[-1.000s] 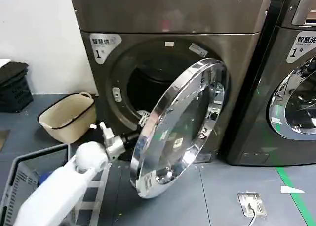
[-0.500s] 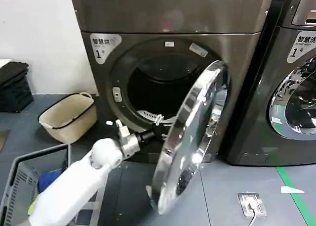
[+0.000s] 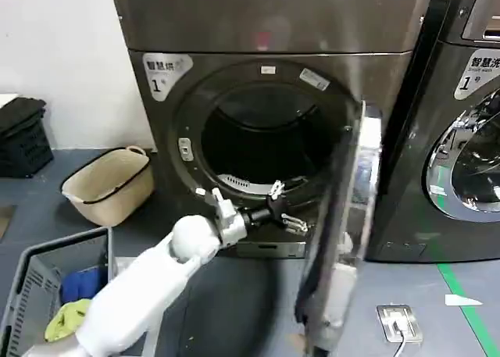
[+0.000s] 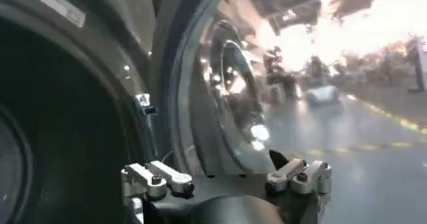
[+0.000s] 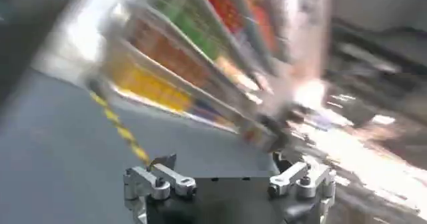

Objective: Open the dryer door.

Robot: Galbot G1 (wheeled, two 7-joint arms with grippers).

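Dryer (image 3: pixel 273 29) sticker "1", dryer door (image 3: pixel 344 232) open edge-on, left pincer (image 3: pixel 285 210) spread at opening

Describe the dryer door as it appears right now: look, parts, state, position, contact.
The dryer door is a round porthole with a shiny chrome rim and dark glass. It stands swung wide open, edge-on to the head camera, hinged at the right of the dryer, whose dark drum is exposed. The left hand, open, sits beside its inner face; contact cannot be confirmed.

My door (image 3: pixel 344 232) is motion-smeared, its lower end cut off by the bottom edge. My right gripper (image 5: pixel 227 179) looks at streaked shelves I can't make out, fingertips in sight.
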